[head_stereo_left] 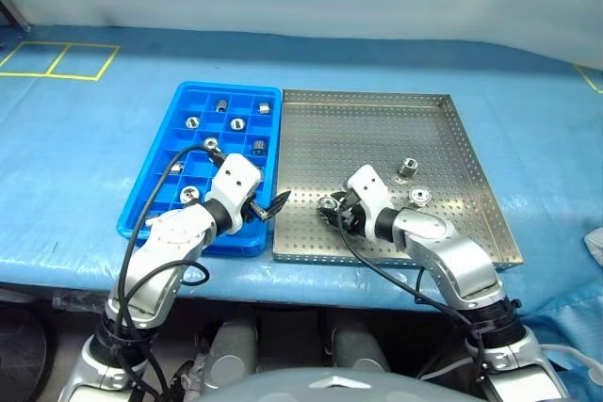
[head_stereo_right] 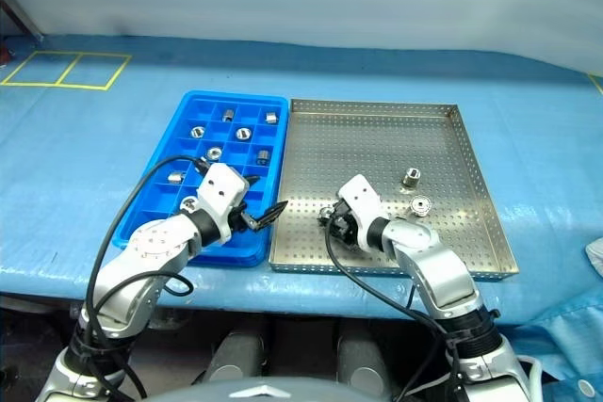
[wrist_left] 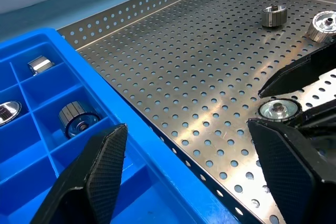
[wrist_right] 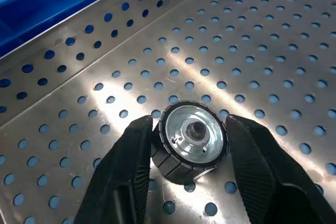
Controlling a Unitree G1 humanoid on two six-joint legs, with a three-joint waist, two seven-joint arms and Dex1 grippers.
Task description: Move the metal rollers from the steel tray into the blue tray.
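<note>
The steel tray lies right of the blue tray, their sides touching. My right gripper is shut on a metal roller that rests on the steel tray's perforated floor near its front left corner. Two more metal rollers sit further right in the steel tray. Several metal rollers lie in compartments of the blue tray. My left gripper is open and empty over the blue tray's near right corner, with its fingers spread wide.
Both trays sit on a table covered with blue sheeting. Yellow tape squares mark the far left. The table's front edge runs just below the trays.
</note>
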